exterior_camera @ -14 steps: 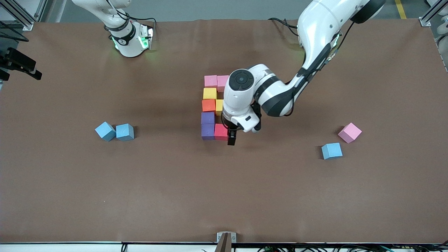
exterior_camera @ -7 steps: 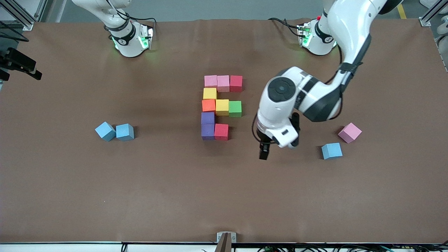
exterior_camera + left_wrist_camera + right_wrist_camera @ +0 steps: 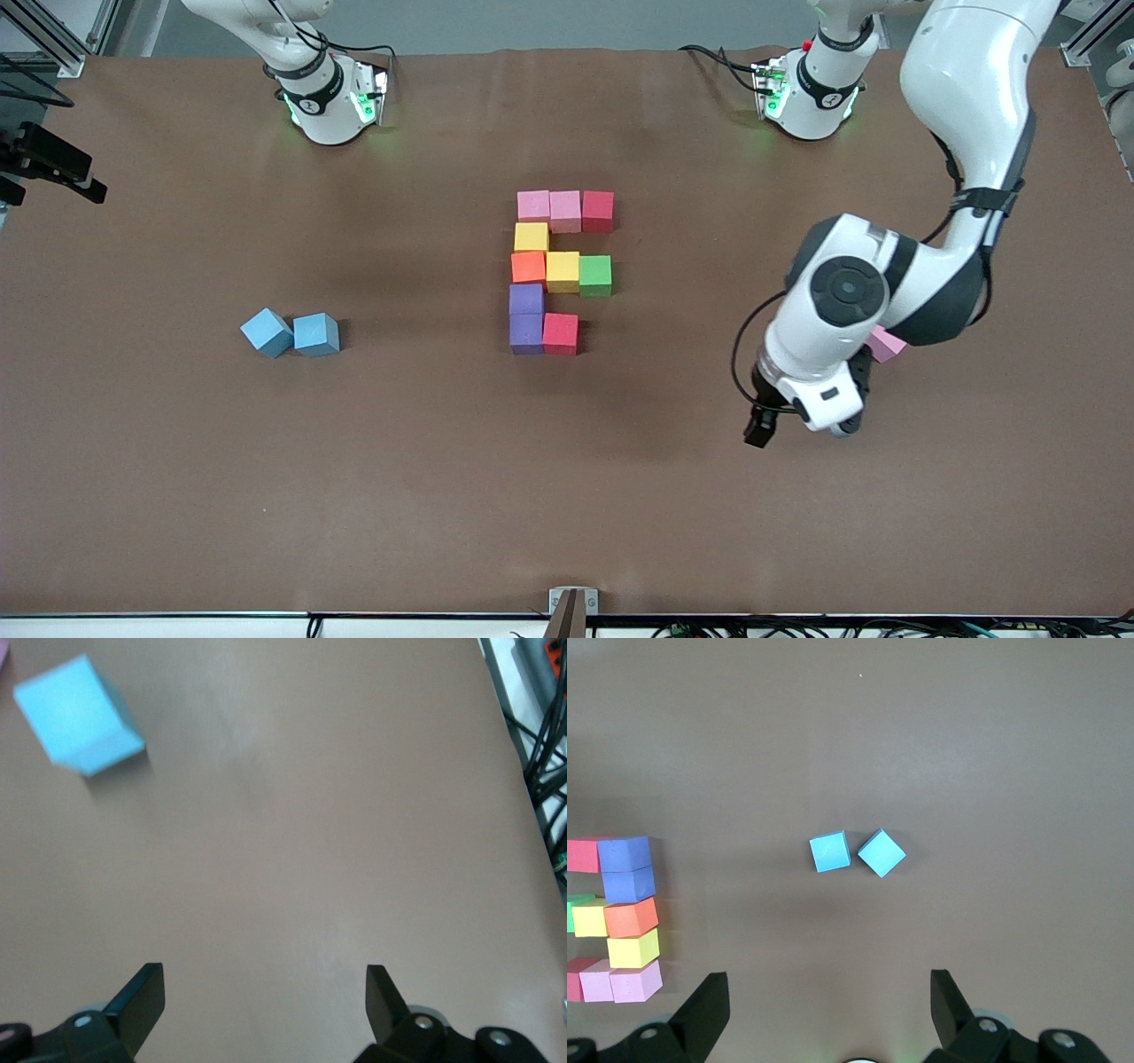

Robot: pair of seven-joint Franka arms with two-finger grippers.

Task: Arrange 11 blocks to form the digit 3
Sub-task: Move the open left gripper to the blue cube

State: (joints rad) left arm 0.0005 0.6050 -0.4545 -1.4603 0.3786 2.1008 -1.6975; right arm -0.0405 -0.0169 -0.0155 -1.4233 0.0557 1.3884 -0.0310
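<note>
Front view: ten-cube unfinished digit 3 mid-frame on bench, bottom bar lacking a cube. Left end effector lower right. Left wrist view: fingers spread, light blue block upper left. Right wrist view: right end effector spread, empty, waiting.

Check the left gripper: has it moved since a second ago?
Yes. The left gripper, open and empty, has left the digit 3 and swung toward the left arm's end of the table, over bare table by the light blue block.
</note>
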